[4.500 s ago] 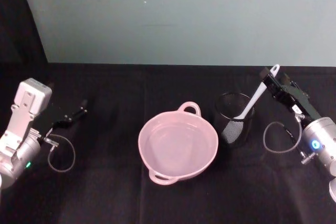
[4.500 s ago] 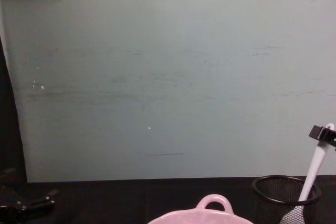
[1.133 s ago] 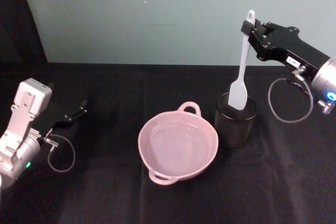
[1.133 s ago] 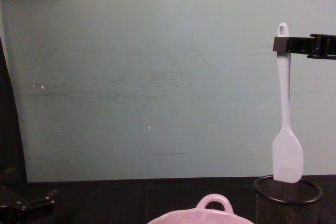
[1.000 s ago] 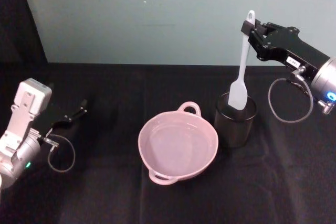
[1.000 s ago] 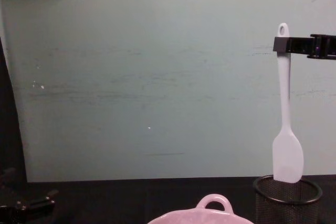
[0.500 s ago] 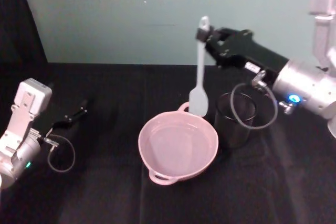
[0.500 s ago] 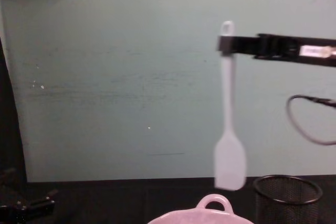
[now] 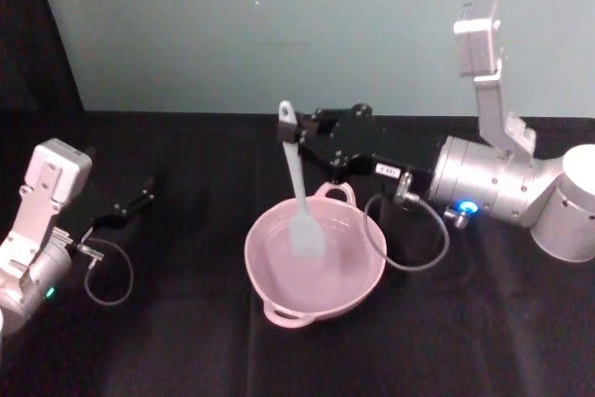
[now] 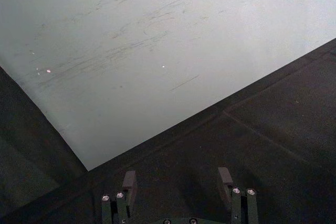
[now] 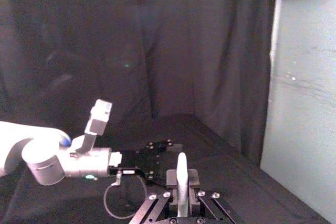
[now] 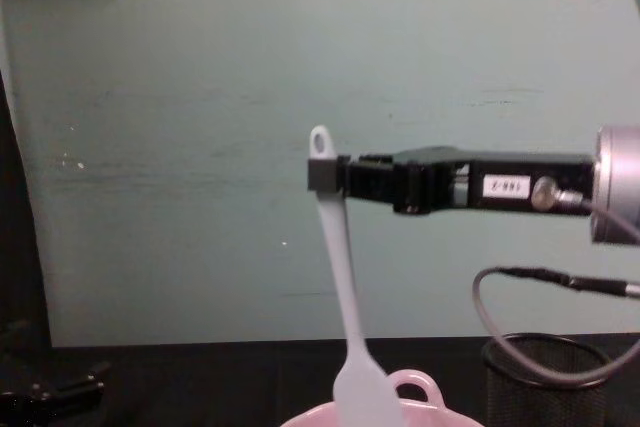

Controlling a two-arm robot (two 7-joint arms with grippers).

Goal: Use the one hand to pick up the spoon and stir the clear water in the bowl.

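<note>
Right gripper (image 9: 290, 129) is reaching in from the right and hovering above the bowl (image 9: 257, 253), jaws clamping the top of the spoon (image 9: 297, 188) handle just below its hole. The spoon is hanging nearly upright, leaning slightly, with its blade dipping inside the bowl's rim near the middle; can't tell whether it is touching the water. The bowl is sitting at the centre of the black worktop (image 9: 186, 341), its loop handles pointing away from and toward the robot. A black mesh cup (image 12: 545, 382) is standing just to the bowl's right. Left gripper (image 10: 177, 182) is sitting parked low at the far left, fingers spread apart and holding nothing.
</note>
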